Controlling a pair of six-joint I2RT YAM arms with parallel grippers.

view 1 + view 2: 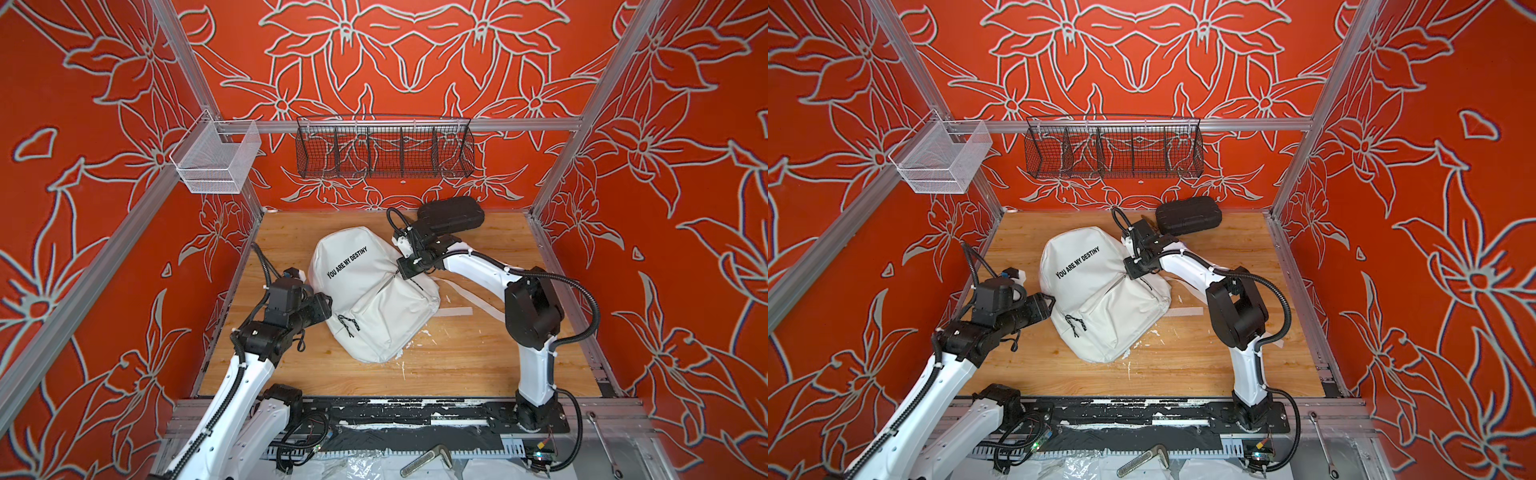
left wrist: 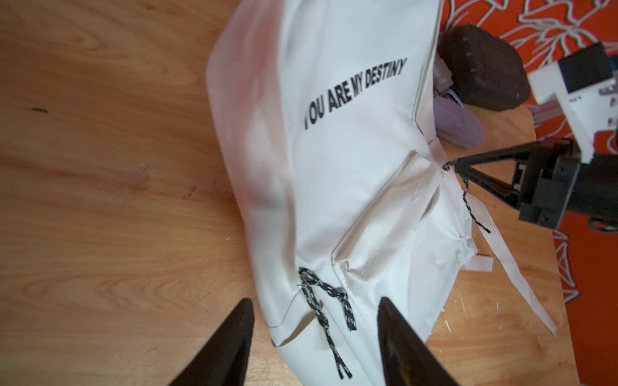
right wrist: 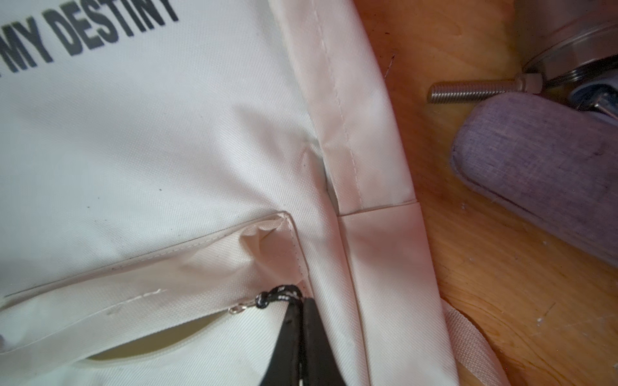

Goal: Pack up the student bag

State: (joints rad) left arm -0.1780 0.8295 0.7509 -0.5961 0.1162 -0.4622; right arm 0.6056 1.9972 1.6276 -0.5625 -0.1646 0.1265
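My right claw (image 3: 297, 302) pinched the pocket's zipper cord (image 3: 281, 295) and my left claw (image 2: 316, 300) gaped. I judged packing barely begun, with the black case (image 1: 451, 214) and lavender pouch (image 3: 535, 167) outside the student bag (image 1: 365, 299).

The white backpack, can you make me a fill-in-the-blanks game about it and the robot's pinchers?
1. The black print on the student bag reads YOU ARE MY ____.
2. The right gripper is shut on the zipper cord of the bag's front ____.
3. The left gripper holds nothing, and its jaws stand ____.

Missing words: DESTINY; pocket; open.
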